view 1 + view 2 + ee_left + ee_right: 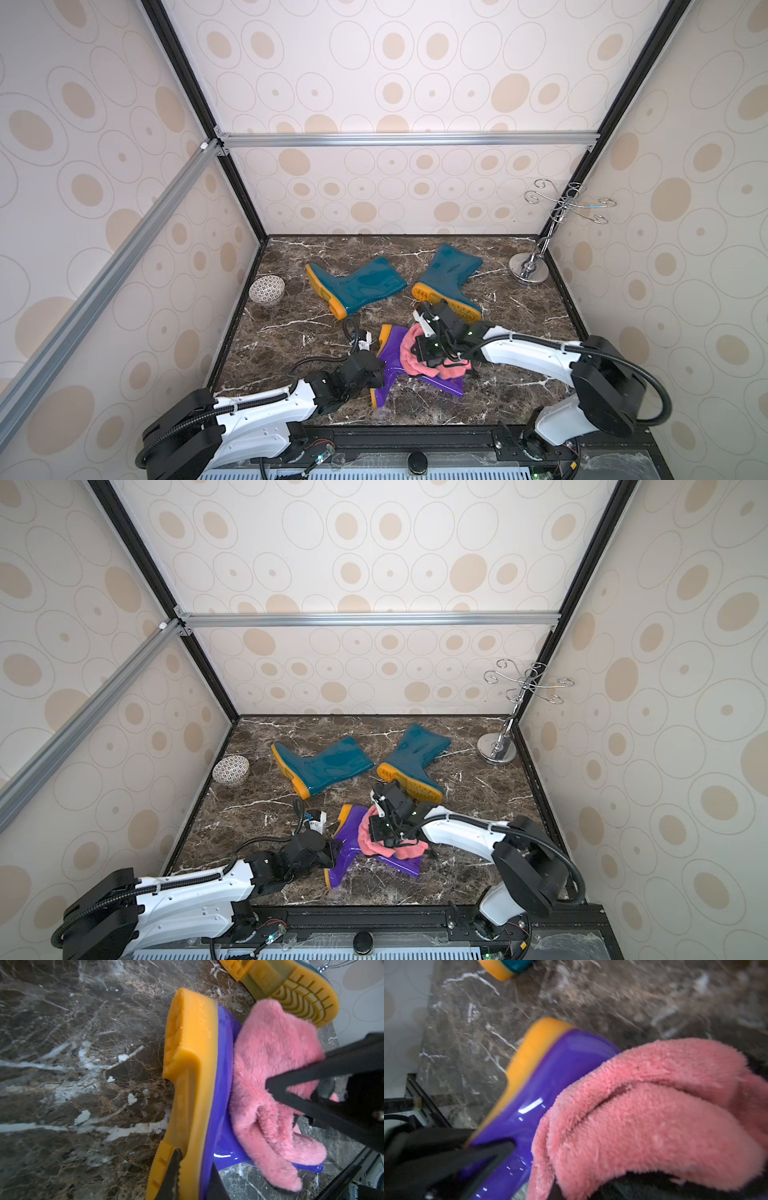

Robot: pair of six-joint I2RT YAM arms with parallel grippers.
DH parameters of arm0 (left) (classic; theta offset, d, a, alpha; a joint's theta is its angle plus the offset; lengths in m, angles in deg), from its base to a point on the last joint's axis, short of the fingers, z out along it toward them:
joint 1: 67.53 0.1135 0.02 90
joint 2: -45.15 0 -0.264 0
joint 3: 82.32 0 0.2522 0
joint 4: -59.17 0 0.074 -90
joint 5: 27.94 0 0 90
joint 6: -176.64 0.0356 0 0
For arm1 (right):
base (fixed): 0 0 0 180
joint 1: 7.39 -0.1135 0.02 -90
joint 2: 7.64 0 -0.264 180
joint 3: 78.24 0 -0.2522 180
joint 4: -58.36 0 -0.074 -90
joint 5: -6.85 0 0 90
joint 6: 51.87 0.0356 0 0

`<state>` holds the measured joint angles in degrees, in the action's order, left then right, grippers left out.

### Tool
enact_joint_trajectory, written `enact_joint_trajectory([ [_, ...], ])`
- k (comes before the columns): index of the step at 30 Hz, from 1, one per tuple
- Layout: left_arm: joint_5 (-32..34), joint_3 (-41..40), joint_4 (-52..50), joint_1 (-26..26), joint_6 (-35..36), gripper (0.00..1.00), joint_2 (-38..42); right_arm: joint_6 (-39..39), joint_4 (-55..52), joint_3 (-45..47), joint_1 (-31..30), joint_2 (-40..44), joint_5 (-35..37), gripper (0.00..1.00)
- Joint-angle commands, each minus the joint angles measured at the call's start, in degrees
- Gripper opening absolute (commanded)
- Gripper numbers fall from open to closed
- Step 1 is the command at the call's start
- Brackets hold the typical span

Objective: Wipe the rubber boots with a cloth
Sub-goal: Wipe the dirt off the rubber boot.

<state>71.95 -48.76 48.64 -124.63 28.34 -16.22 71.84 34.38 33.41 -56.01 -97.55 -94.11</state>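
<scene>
Fingers of the left gripper are clamping the purple boot partway along its yellow-orange sole. One finger is bearing on the treaded underside and the other on the glossy purple side. The right gripper is closed tight on a bunched fold of the pink terry cloth and is pressing it onto the boot's upturned side, around where the foot meets the shaft.

In a top view, the purple boot is lying on its side on the marble tabletop, near the front and between the two arms. The cloth is heaped over its middle. Two teal boots are lying on their sides farther back. The cloth is not touching either one, though the nearer teal sole is sitting just beyond the right gripper.

The boot's rubber is looking slick and shiny, so it would probably slide under a sideways wipe unless it is pinned. The thick, ridged sole is likely the stiffest and least slippery place to hold. The shaft looks thin-walled and would probably buckle if squeezed. The cloth is soft and light and is folding over itself, so holding a gathered wad, not a single edge, should stop it trailing.
</scene>
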Motion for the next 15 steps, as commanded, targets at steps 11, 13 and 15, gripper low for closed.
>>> enact_joint_trajectory([
  [11,-0.2,-0.1,3.1,0.1,-0.3,0.00,-0.2,2.1,4.7,3.9,0.7,2.0,3.9,0.00],
  [13,-0.3,-0.1,3.3,0.1,-0.2,0.00,-0.2,2.5,4.0,8.3,1.6,5.3,4.9,0.00],
  [15,-0.2,0.0,3.3,0.1,-0.1,0.00,-0.3,2.1,1.6,11.7,2.5,9.0,6.3,0.00],
])
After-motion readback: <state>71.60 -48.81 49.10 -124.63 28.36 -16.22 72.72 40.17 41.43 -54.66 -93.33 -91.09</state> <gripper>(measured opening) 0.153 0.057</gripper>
